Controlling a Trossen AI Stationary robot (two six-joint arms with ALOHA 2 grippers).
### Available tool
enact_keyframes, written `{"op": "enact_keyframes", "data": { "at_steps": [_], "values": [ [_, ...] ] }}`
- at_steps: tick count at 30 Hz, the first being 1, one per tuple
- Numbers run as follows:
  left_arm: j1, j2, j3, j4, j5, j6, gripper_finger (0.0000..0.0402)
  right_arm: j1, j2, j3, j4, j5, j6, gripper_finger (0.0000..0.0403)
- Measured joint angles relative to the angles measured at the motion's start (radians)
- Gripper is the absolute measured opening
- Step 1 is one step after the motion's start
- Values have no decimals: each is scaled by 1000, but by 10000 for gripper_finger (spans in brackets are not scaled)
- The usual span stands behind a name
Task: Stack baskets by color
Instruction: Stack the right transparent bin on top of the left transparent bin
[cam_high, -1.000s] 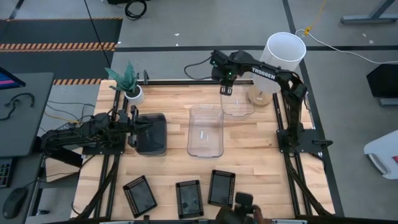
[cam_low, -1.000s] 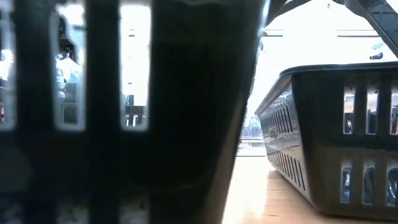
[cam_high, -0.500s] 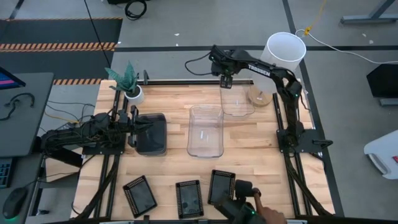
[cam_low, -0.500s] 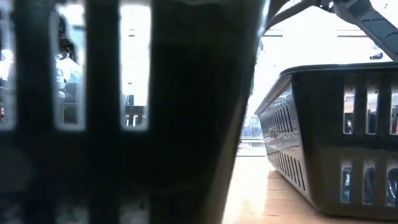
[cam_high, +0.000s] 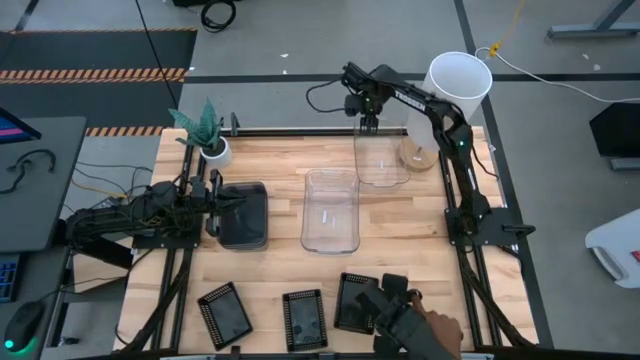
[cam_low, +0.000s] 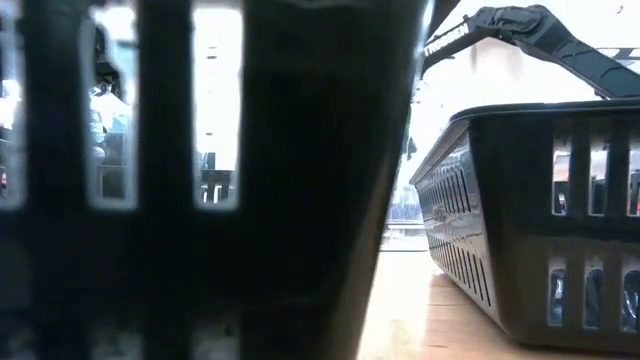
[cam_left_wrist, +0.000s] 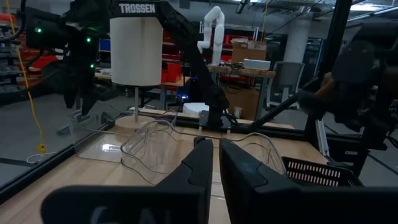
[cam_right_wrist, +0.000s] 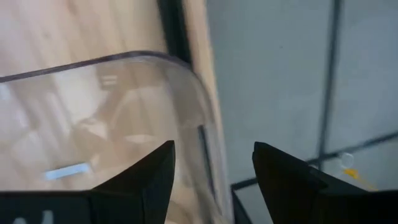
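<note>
Two clear baskets stand mid-table: one (cam_high: 331, 210) in the centre, one (cam_high: 380, 160) behind it toward the far edge. My right gripper (cam_high: 367, 122) hangs open, pointing steeply down over that far basket's far end; its fingers stand on either side of the rounded rim (cam_right_wrist: 186, 81), touching nothing. A smoky grey basket (cam_high: 243, 214) sits at the left, right beside my left gripper (cam_high: 213, 203), which is shut and level (cam_left_wrist: 216, 146). Three black mesh trays (cam_high: 224, 312) (cam_high: 304, 320) (cam_high: 352, 298) lie along the near edge.
A person's hand (cam_high: 420, 328) reaches in at the near edge beside the right-hand black tray. A tall white cylinder (cam_high: 460, 85) on a round wooden base stands at the far right, a small potted plant (cam_high: 205, 135) at the far left. Black trays (cam_low: 200, 180) block most of the low view.
My right gripper has gone toward the table's far edge and sunk a little, coming over the far end of the far clear basket. A person's hand has come in at the near edge up to the right-hand black tray. The baskets have stayed put.
</note>
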Motion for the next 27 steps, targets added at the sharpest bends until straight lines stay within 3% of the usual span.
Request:
{"op": "enact_keyframes", "data": {
  "at_steps": [4,8,18,27],
  "values": [
    [0,0,0,0,0,0,32,-9,28,-11,7,-5,-17,214],
    [0,0,0,0,-1,0,26,-2,43,-22,18,-6,-23,182],
    [0,0,0,0,0,0,36,42,64,-38,-24,50,-22,15],
    [0,0,0,0,0,0,26,80,60,30,-206,49,40,6]
  ]
}}
